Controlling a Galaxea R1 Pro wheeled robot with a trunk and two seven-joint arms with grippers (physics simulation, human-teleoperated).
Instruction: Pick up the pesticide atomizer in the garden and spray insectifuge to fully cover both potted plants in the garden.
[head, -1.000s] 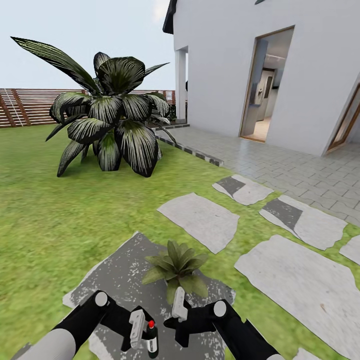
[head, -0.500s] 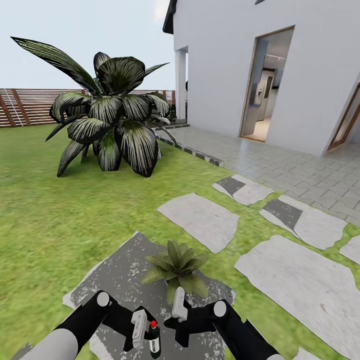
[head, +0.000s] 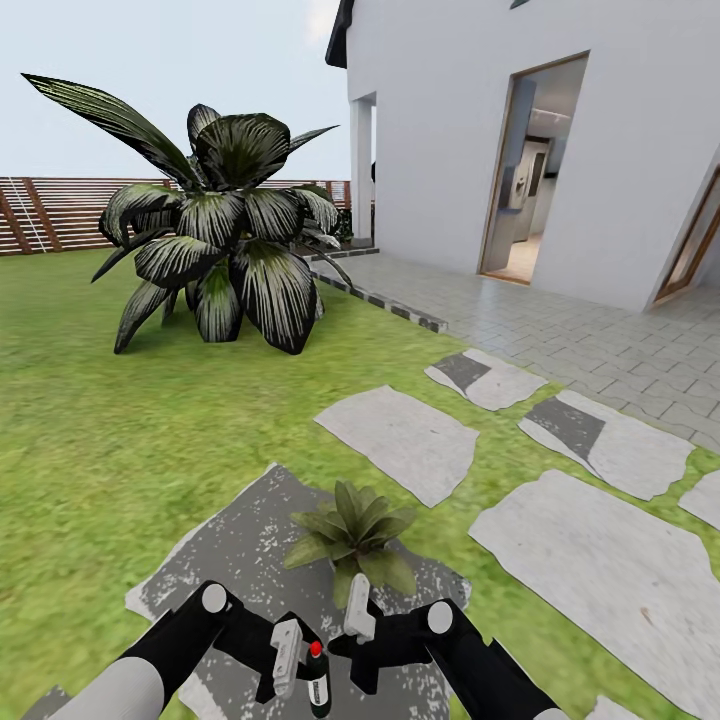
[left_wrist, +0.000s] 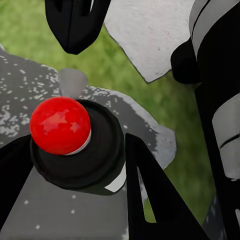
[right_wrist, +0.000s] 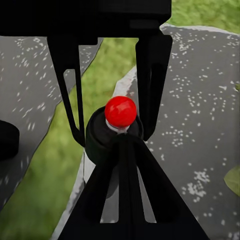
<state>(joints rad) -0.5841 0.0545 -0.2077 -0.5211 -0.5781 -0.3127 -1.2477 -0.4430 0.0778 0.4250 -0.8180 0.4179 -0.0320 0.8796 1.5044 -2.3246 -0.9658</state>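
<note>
Green grass and flat stepping stones (head: 400, 440) lay outside a white house (head: 520, 130). On the far edge of a dark speckled stone (head: 240, 550) grew one potted plant (head: 352, 530). The pesticide atomizer (head: 318, 680) with its red ball top (left_wrist: 60, 125) stood upright, pinched in the left gripper (head: 300, 665). Its bottom was cut off. The right gripper (head: 357, 620) hung just beside it, fingers closed. Both black arms bent inward. A big dark shrub (head: 220, 230) stood far behind.

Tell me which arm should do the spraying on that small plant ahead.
Left. The left gripper is shut on the spray bottle, its dark fingers flanking the red-topped cap. The small plant sits just ahead. The right gripper holds nothing I can see.
</note>
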